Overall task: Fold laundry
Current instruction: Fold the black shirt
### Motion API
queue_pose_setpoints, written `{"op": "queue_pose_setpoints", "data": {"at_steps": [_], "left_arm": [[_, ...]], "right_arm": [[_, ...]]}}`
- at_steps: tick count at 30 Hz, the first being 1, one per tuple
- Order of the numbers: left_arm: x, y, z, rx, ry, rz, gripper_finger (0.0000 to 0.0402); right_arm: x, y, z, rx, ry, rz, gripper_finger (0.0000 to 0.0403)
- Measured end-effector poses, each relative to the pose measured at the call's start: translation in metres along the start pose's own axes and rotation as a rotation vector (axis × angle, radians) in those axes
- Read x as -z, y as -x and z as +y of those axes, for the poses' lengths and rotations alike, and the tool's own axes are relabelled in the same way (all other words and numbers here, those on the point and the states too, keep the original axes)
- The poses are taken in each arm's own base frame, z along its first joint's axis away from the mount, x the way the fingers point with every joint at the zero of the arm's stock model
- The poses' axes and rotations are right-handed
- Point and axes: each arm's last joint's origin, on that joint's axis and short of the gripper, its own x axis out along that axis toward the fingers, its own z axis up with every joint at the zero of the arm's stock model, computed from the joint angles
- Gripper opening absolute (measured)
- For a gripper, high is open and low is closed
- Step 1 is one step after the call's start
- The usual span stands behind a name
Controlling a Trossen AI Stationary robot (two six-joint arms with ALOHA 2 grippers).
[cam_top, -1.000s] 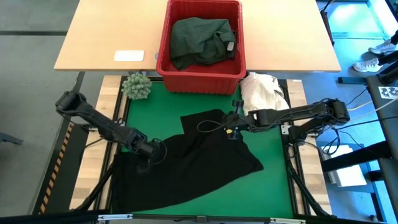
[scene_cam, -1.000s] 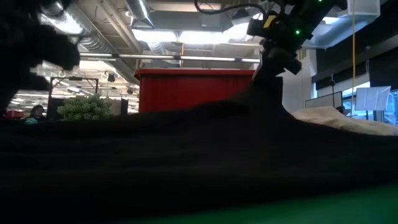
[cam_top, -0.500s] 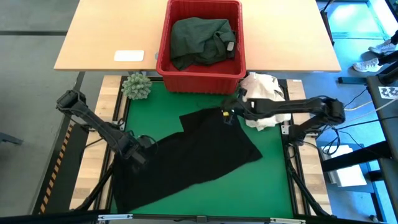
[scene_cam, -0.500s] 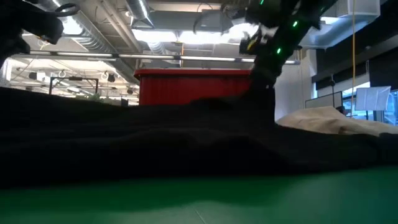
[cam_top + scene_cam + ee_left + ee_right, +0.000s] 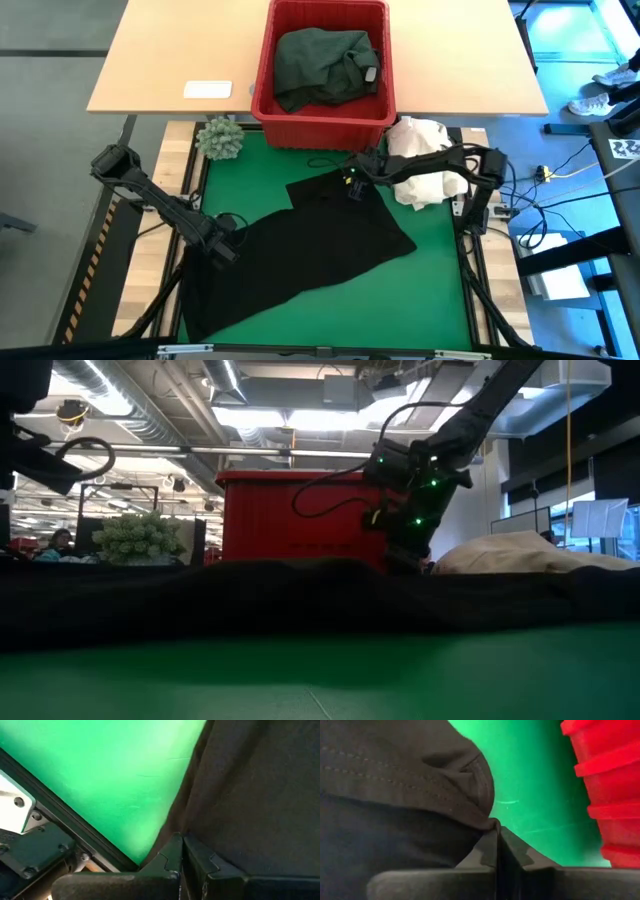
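Black garment (image 5: 310, 245): from above we see its near left corner run into shadow at the bench (image 5: 430, 290) edge, outline lost there. In the low view it is a dark band only; we cannot read its folds.

Left pincer (image 5: 222, 250): its tips merge with the black cloth from above; in the left wrist view the bottom edge cuts its fingers (image 5: 200, 870) off.

Red basket (image 5: 325, 120): cut by the edge in the right wrist view; we see only ribs.

Green garment (image 5: 322, 62): bundled, its shape unreadable.

White heap (image 5: 425, 160): partly covered by the right arm.
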Motion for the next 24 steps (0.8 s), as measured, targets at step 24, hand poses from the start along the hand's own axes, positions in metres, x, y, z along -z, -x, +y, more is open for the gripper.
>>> {"op": "queue_pose_setpoints", "data": {"at_steps": [24], "left_arm": [[-0.003,0.043,-0.001,-0.051,0.0,-0.055,0.0097]], "right_arm": [[-0.018,0.089,0.025,0.037,0.183,-0.208,0.0165]]}}
